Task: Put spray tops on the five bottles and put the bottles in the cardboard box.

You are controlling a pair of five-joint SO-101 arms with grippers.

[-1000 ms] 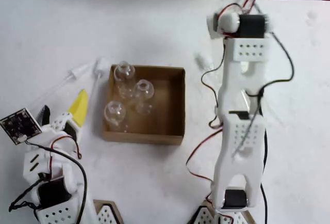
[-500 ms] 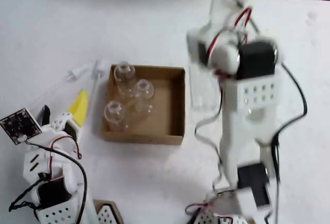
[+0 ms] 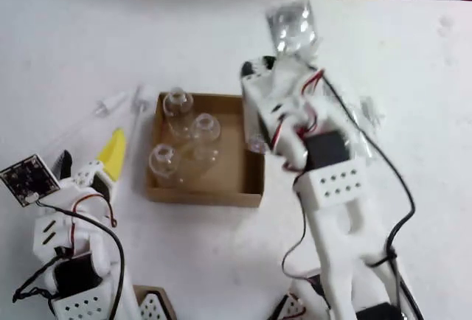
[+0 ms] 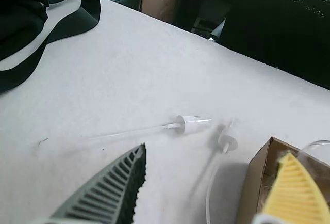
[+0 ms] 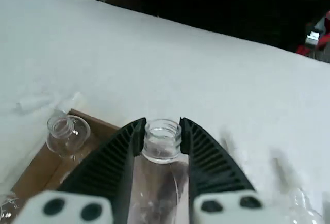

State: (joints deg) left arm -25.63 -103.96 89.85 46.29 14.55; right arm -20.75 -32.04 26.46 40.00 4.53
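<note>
- My right tool (image 5: 162, 126) is clenched on the neck of a clear glass bottle (image 5: 160, 157), whose open mouth carries no spray top.
- Seen from above, my right arm (image 3: 332, 187) hangs over the right-hand rim of the shallow brown cardboard box (image 3: 221, 196).
- Three more clear topless bottles (image 3: 178, 105) stand upright in the box's left half.
- Two white spray tops (image 4: 188, 122) with long thin tubes lie on the white counter (image 4: 129, 79), just beside the box.
- My left tool (image 4: 214, 150), one grey finger and one yellow, is released wide, holding nothing, near those spray tops.
</note>
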